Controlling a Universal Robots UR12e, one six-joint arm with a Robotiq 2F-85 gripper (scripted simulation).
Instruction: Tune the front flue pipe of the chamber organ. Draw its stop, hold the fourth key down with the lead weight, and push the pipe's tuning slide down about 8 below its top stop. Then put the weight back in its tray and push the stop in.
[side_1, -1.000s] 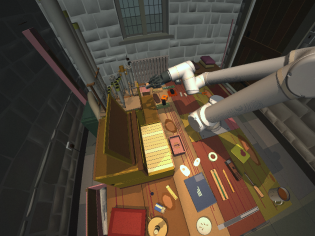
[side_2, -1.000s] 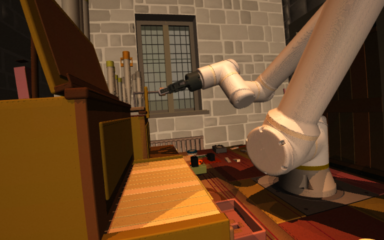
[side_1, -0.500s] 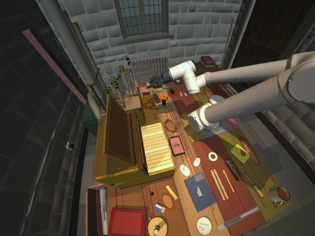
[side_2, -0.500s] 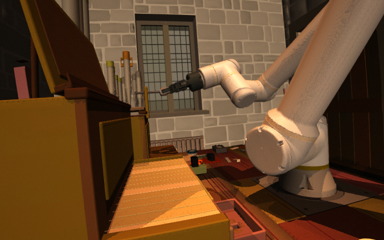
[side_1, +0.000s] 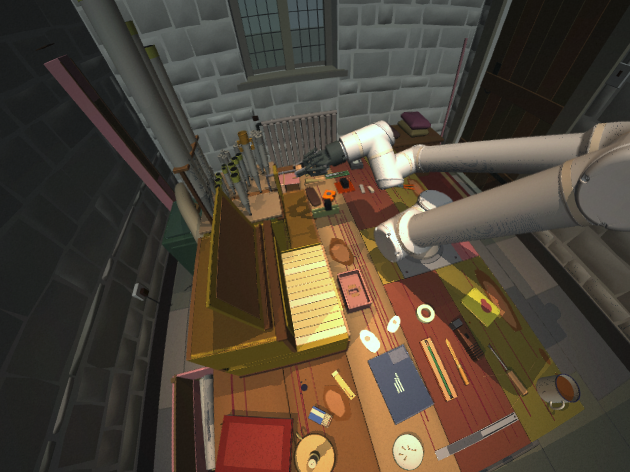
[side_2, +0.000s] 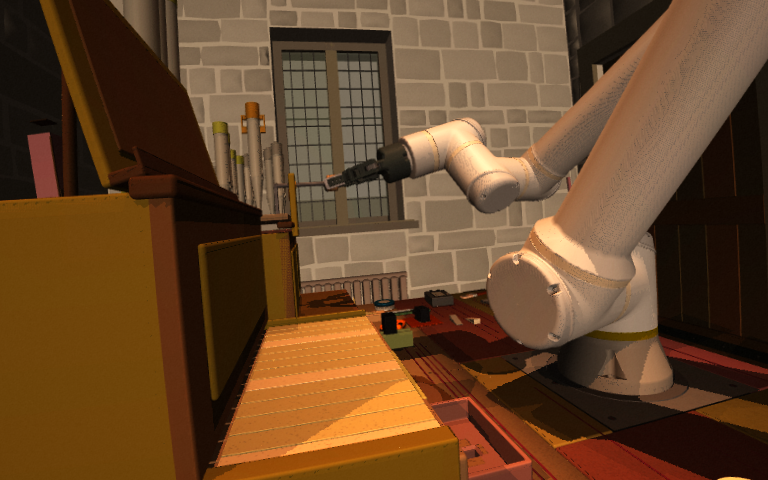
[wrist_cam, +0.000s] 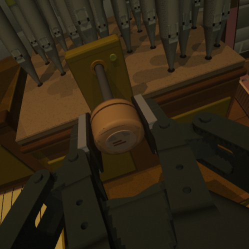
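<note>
At the far end of the chamber organ, a rank of grey flue pipes stands on the wind chest behind a yellow stop jamb. I grip the round wooden stop knob in my gripper, its dark rod drawn out from the jamb. One tall pipe carries an orange tuning slide near its top. The keyboard lies below with its keys up. The pink weight tray sits beside the keys, with no weight in it.
A pink tray corner lies by the keyboard's near end. Small tools and a black block clutter the bench under my wrist. The raised organ lid stands left of the keys. My arm's base is bolted to the bench at right.
</note>
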